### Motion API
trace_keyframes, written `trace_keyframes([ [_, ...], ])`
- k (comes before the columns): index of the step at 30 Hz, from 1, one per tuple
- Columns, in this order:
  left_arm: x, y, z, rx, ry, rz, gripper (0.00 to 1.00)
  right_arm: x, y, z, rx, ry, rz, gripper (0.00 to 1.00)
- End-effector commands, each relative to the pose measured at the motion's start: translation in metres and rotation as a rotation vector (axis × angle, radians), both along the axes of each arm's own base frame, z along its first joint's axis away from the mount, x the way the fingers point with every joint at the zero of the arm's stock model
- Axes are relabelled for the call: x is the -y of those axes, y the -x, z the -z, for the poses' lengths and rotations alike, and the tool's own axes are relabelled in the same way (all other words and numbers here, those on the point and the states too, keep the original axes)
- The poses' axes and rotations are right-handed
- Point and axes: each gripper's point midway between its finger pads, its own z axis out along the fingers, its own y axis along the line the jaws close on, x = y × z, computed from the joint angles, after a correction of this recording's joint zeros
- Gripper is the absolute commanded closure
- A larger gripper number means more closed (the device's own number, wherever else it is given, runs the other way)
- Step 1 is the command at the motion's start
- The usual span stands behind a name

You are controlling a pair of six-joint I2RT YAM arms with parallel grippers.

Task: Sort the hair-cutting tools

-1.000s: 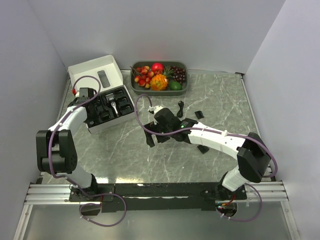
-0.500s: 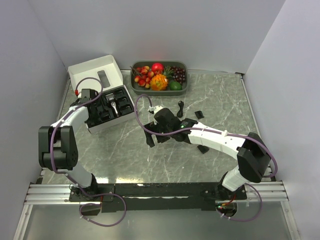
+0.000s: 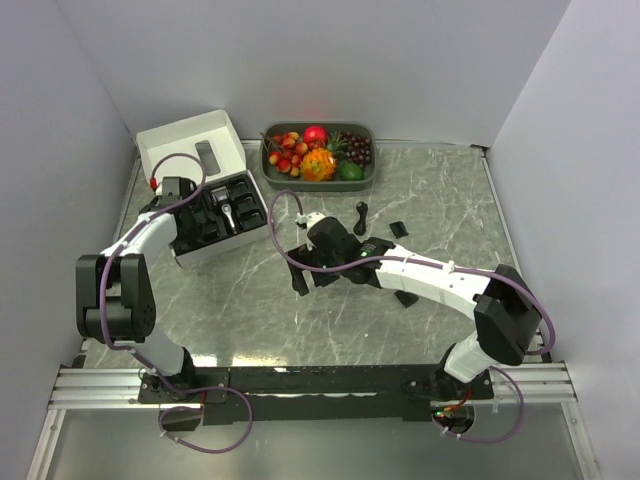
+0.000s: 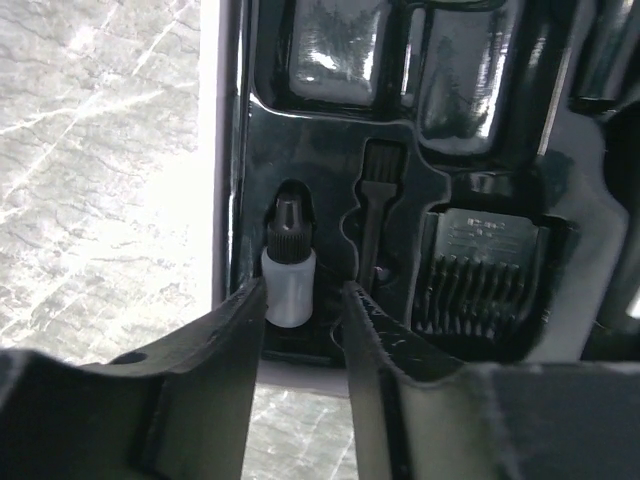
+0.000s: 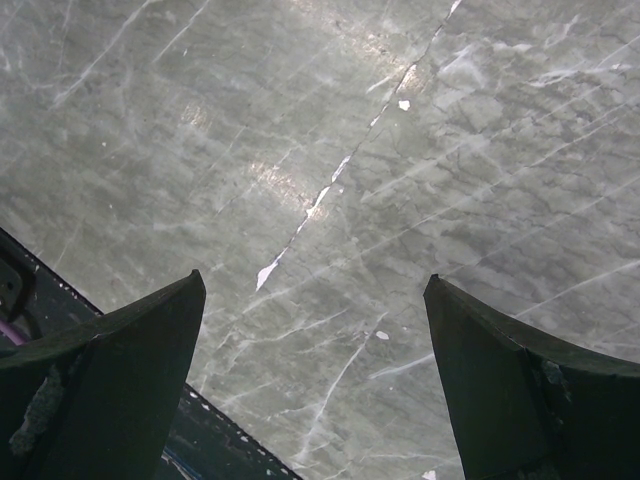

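Observation:
In the left wrist view my left gripper (image 4: 303, 295) hangs over the black insert (image 4: 330, 150) of the white box, open. A small white bottle with a black cap (image 4: 288, 270) lies in its slot between the fingertips, with a gap on the right side. A slim brush (image 4: 372, 210) and a comb guard (image 4: 482, 280) lie in neighbouring slots. From above, the left gripper (image 3: 186, 238) is at the box's near-left corner. My right gripper (image 3: 300, 276) stands wide open over bare marble (image 5: 320, 200), holding nothing. A pear-shaped piece (image 3: 361, 212) and small black parts (image 3: 398, 229) lie on the table.
The white box (image 3: 190, 145) with its raised lid stands at the back left. A grey tray of fruit (image 3: 268, 170) sits at the back centre. Another black part (image 3: 406, 297) lies beside the right forearm. White walls close in three sides.
The left jaws have spread apart around the small bottle in its slot. Neither arm has visibly shifted, and the right gripper stays wide open.

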Motion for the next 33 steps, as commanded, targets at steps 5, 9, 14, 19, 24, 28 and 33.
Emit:
trace_keyframes([
  [5,0.0,0.0,-0.025,0.061,0.004,0.002,0.53,-0.011,-0.005,-0.015,0.039,-0.023,-0.01,0.0],
  [9,0.001,-0.001,-0.035,0.087,0.012,0.001,0.52,-0.013,-0.005,-0.015,0.038,-0.022,-0.015,0.0],
  [14,-0.001,-0.005,-0.041,0.106,0.005,-0.011,0.58,-0.015,-0.002,-0.013,0.035,-0.019,-0.023,0.0],
  [19,-0.003,-0.008,-0.041,0.102,-0.006,-0.023,0.84,-0.016,-0.001,-0.012,0.03,-0.017,-0.024,0.0],
  [24,-0.005,-0.012,-0.043,0.107,-0.014,-0.031,0.87,-0.017,0.0,-0.011,0.03,-0.013,-0.029,0.0],
  [28,-0.007,-0.017,-0.043,0.107,-0.021,-0.041,0.87,-0.018,0.0,-0.01,0.03,-0.011,-0.032,0.0],
  [33,-0.009,-0.023,-0.04,0.093,-0.028,-0.047,0.87,-0.016,-0.004,-0.007,0.041,0.009,-0.018,0.0],
])
